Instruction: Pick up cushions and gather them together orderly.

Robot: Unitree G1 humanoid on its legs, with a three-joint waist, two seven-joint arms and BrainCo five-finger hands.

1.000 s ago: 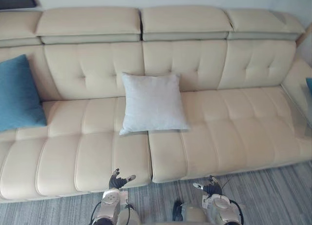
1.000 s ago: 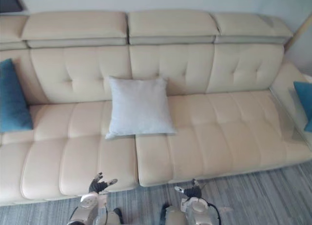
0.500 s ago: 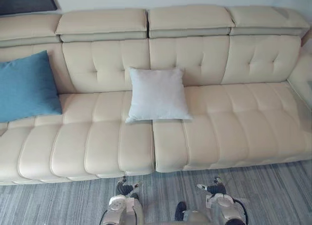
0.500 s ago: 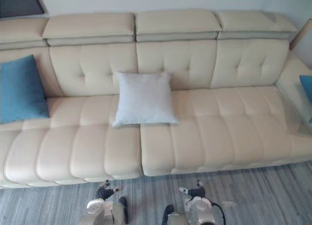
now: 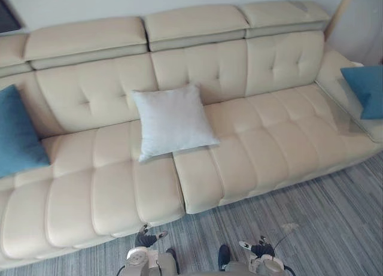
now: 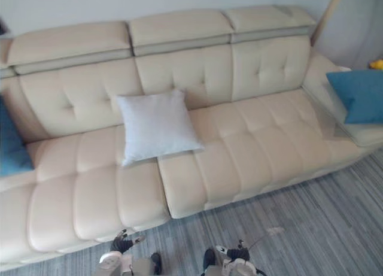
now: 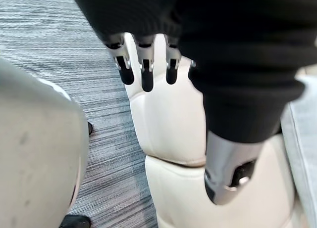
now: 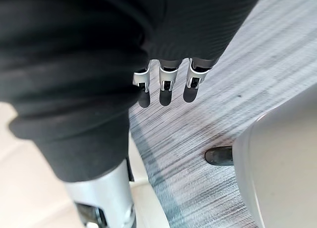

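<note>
Approach step; we hold nothing. Left hand (image 7: 146,73) and right hand (image 8: 165,87) before sofa (image 5: 251,150) front edge, fingers straight, slightly apart. White cushion (image 5: 172,120) mid-sofa; blue cushion (image 5: 18,132) left end, second blue cushion (image 5: 365,90) right end. Next, we judge: close in, grasp one.

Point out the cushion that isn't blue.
The pale grey cushion in the middle of the sofa; the left-end cushion and the right-end cushion are both blue.

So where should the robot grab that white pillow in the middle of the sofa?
Probably by its two side edges, coming from the front. The white cushion leans back against the backrest of the sofa, so its sides and lower corners stand free and face the robot.
</note>
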